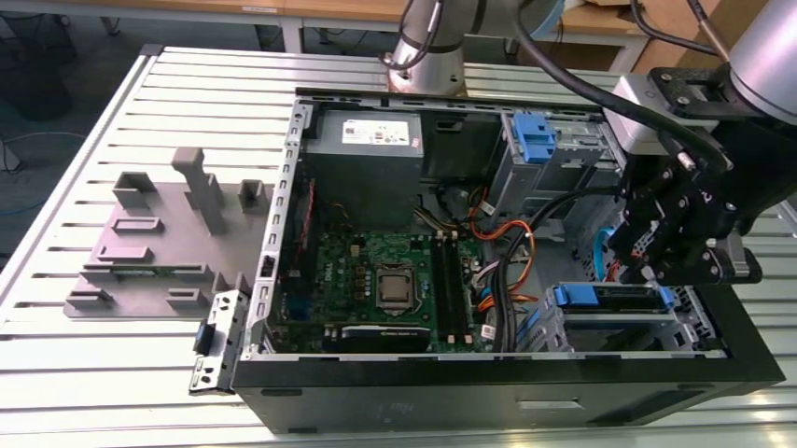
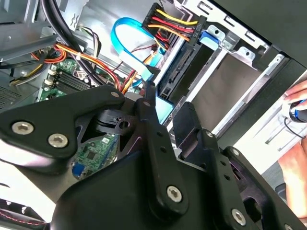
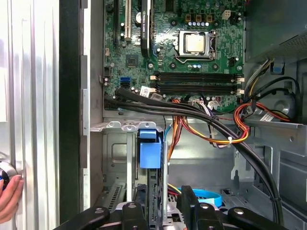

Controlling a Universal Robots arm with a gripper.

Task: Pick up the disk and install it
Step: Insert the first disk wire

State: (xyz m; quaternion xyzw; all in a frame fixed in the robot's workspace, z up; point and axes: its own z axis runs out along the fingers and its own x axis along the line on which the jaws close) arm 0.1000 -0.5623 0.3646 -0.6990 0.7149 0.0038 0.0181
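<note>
1. One gripper [image 3: 162, 199] is hanging right over the disk [image 3: 149, 152] in the first wrist view. I am not managing to tell whether its jaws are clenched on the carrier or released from it.
2. That disk is standing on edge inside the drive bay [image 3: 117, 153] of the case, its blue carrier tab pointing toward the motherboard [image 3: 144, 52]. I am judging the pick-up as done and the installing step as being in hand, seemingly near its end.
3. Finishing that step is, to my eye, calling for the carrier staying square in the bay. It is also calling for keeping off the blue cable [image 3: 208, 195] looping just beside it, with the black cable bundle [image 3: 158, 101] crossing near.
4. Farther in, the grey power-supply box [image 1: 365, 159] and a tall blue clip [image 1: 532, 138] are sitting along the case's far wall.
5. Outside, the case [image 1: 498, 397] is lying open on a slatted metal table [image 1: 112, 392]. A grey parts fixture [image 1: 149, 243] is lying on the exterior view's left, and in the wrist views a person's hand [image 3: 9, 196] is showing over the table just beside the case's outer wall.
6. Beyond, wooden bench tops [image 1: 336, 9] and a dark floor [image 1: 187, 33] are showing.
</note>
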